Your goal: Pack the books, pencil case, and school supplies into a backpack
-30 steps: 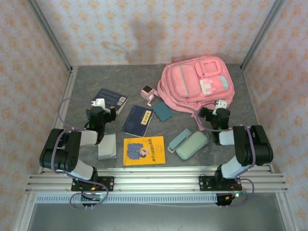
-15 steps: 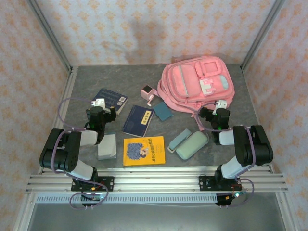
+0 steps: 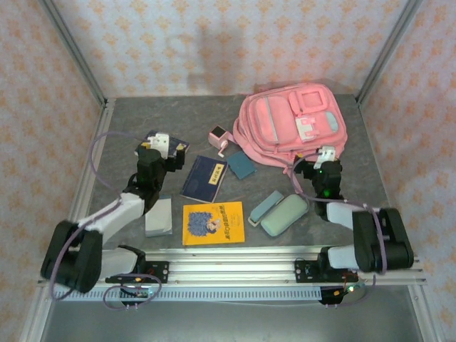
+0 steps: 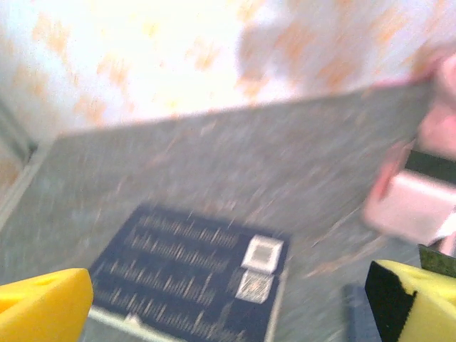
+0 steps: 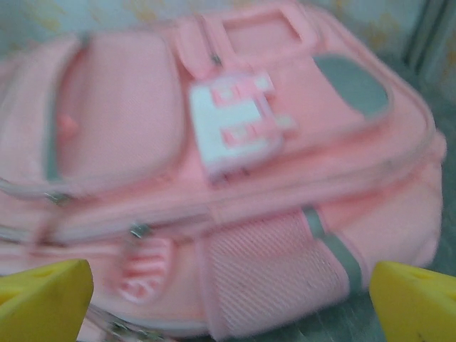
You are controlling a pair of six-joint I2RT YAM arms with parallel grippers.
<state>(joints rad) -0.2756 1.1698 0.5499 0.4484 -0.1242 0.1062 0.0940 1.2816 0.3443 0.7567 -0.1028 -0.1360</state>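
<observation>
Jaws of both grippers are seen spread wide, with nothing gripped between them. The left gripper (image 3: 168, 149) is held above a dark navy rectangular book with pale labels (image 3: 178, 149), which lies toward the left edge of the grey stone-patterned tabletop (image 3: 178, 114). In the left wrist view this book (image 4: 185, 285) is seen below and between the yellow fingertips (image 4: 43, 306), untouched, with a pink boxy pencil sharpener (image 4: 417, 203) off to the right. The right gripper (image 3: 322, 158) is pointed at the large pink fabric backpack (image 3: 285, 125), which is laid flat in the far right corner of the tabletop. In the right wrist view the backpack's front is spread just ahead of the open fingers (image 5: 43, 299); whether it is touched cannot be told. A second navy book (image 3: 203, 178) and a small dark-teal square pad (image 3: 241, 164) are laid mid-table. Along the near edge a plain grey-blue book (image 3: 159, 217), a yellow cartoon-cover book (image 3: 212, 223), a slim pale teal bar (image 3: 263, 206) and a mint-green oblong pencil case (image 3: 285, 214) are set from left to right, all outside the backpack.
</observation>
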